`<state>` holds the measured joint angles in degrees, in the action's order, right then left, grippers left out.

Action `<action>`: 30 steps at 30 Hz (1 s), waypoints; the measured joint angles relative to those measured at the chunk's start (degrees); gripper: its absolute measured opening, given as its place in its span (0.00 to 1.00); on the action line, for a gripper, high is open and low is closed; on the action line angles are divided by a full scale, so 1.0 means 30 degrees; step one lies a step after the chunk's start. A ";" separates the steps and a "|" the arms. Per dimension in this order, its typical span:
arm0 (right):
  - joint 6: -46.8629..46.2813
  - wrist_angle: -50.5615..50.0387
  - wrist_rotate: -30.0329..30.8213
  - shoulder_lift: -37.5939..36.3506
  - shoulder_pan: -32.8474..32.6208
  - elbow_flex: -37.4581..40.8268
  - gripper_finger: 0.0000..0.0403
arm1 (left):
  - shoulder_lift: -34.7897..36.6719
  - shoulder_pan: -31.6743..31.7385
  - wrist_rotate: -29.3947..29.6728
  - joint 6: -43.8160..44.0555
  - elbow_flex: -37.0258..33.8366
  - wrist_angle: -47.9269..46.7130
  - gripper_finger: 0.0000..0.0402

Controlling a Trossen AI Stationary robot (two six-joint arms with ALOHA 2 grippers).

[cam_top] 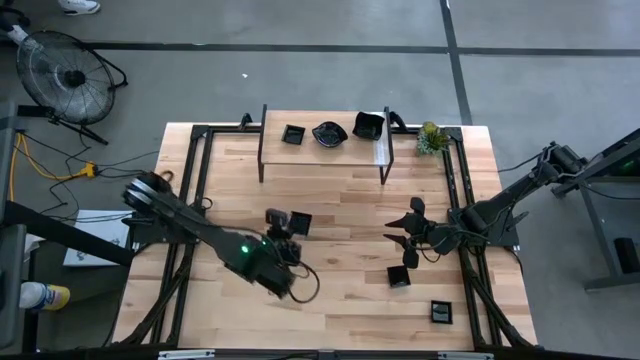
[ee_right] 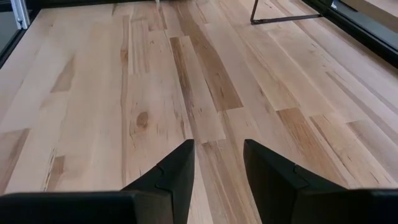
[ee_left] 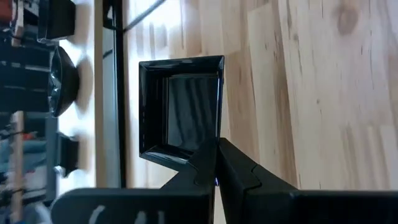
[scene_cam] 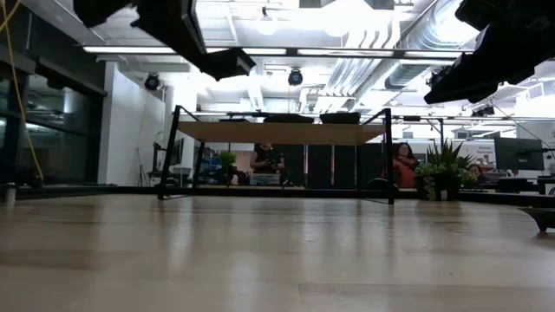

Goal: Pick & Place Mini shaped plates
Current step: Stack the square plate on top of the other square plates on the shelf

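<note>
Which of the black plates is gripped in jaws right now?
The square plate in the left gripper, pinched at its rim; the others sit free on shelf and table.

Two dark fingers [ee_right: 177, 171] of the right gripper [ee_right: 217, 168] stand parted with a clear gap between them, holding nothing, above a light butcher-block tabletop [ee_right: 124, 93] of long planks in pale and darker brown tones. At the far end, the thin black leg [ee_right: 280, 18] of a metal frame meets the wood, and a dark rail [ee_right: 360, 28] runs along one side.
</note>
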<state>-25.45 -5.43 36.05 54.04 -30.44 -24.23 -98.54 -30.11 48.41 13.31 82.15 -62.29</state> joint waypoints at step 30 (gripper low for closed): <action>0.0000 0.0194 0.1927 0.0000 0.0007 0.0000 0.33 | 0.9177 1.7993 -1.1653 -1.9562 -0.5726 1.0609 0.00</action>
<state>-25.45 -4.85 41.83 54.04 -30.41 -24.23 -71.01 23.87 13.45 -45.38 64.97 -30.46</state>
